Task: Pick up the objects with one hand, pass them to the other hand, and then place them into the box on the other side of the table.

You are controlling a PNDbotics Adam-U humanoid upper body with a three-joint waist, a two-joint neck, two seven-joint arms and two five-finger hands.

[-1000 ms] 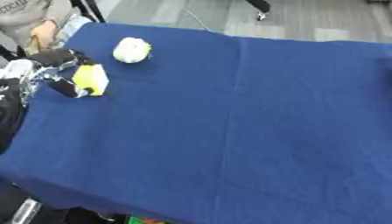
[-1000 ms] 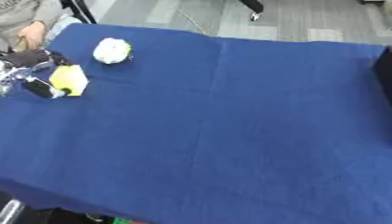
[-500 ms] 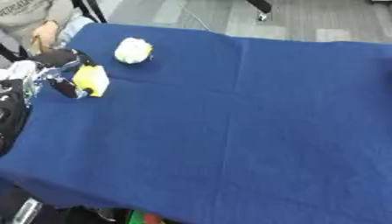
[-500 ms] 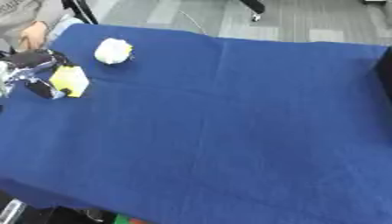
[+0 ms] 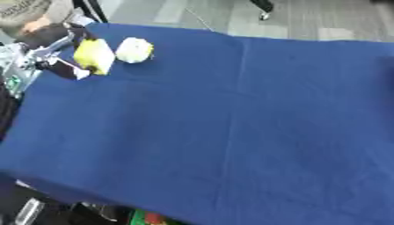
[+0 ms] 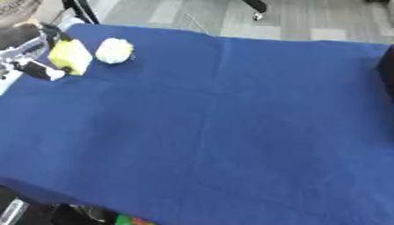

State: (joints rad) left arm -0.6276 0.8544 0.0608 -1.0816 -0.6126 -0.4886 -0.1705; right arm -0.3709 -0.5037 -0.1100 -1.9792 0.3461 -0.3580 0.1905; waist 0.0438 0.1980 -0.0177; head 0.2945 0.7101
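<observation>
A dark blue cloth covers the whole table [image 5: 231, 132], with faint fold lines crossing it, one running from the far edge toward the near edge and another across. Beyond the far edge of the table lies a grey plank floor [image 5: 308, 22]. At the table's near left corner, below the cloth's edge, something green and red [image 5: 146, 217] shows against dark shapes that I cannot make out.

Near the table's far left corner the robot's left hand [image 5: 58, 55] comes in from the left side, black and silver, with its fingers and thumb curled round a yellow block [image 5: 94, 55]. The block looks lifted a little off the cloth, though I cannot tell for certain. Just to the right of the block, close to the far edge of the table, sits a pale rounded object [image 5: 134, 49], whitish with a yellow-green tinge; it rests on the cloth and lies very near the block, and whether the two touch is unclear.

The right eye view shows a dark thing [image 6: 386, 70] at the table's right edge, cut off by the frame; it may be the box, but too little of it shows to say. The left eye view does not reach it. The left eye view shows more of the robot's left arm at the table's left side.
</observation>
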